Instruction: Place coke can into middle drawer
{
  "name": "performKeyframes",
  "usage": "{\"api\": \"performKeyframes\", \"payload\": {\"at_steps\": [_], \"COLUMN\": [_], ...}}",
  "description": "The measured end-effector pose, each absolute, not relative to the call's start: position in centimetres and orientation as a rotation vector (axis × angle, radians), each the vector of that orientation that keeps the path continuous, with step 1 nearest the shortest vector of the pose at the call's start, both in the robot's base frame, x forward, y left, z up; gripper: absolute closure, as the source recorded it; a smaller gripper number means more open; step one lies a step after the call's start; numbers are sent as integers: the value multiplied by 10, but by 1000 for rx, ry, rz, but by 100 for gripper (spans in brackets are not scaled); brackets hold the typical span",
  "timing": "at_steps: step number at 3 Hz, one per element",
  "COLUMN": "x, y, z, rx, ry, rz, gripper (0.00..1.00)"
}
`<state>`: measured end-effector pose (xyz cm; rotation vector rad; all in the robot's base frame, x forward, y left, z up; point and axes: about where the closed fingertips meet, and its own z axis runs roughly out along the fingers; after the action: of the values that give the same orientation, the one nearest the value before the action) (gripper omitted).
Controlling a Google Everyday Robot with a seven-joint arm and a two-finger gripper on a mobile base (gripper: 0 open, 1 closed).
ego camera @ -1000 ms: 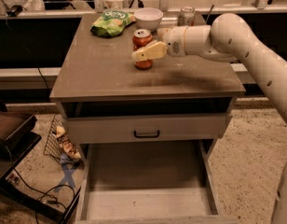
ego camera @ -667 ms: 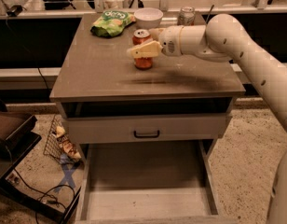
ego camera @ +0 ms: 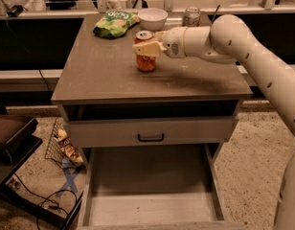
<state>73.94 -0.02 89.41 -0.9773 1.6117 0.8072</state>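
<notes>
The coke can (ego camera: 146, 60), orange-red with a silver top, stands upright on the cabinet's top (ego camera: 104, 75), near the back middle. My gripper (ego camera: 147, 48) reaches in from the right at the height of the can's upper half and overlaps its front. The can rests on the top. The middle drawer (ego camera: 147, 210) is pulled far out at the bottom of the view, wide and shallow with a pale floor and nothing in it. It lies well below and in front of the can.
A drawer front with a small black handle (ego camera: 150, 137) sits shut above the open drawer. A green chip bag (ego camera: 114, 23), a white bowl (ego camera: 153, 18) and a pale silver can (ego camera: 191, 16) stand behind the coke can. A wire basket (ego camera: 63, 145) is on the floor and a dark tray (ego camera: 13, 133) is on a black stand at left.
My gripper has moved a little and still lies across the can. The can has not moved.
</notes>
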Motion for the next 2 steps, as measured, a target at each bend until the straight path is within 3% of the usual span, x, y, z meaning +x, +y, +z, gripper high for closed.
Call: {"api": "performKeyframes", "payload": {"at_steps": [1, 2], "x": [739, 733], "y": [3, 4], "z": [894, 904], "rx": [-981, -1001], "ry": [1611, 1593], "rz": [811, 798], "gripper": [88, 100]}}
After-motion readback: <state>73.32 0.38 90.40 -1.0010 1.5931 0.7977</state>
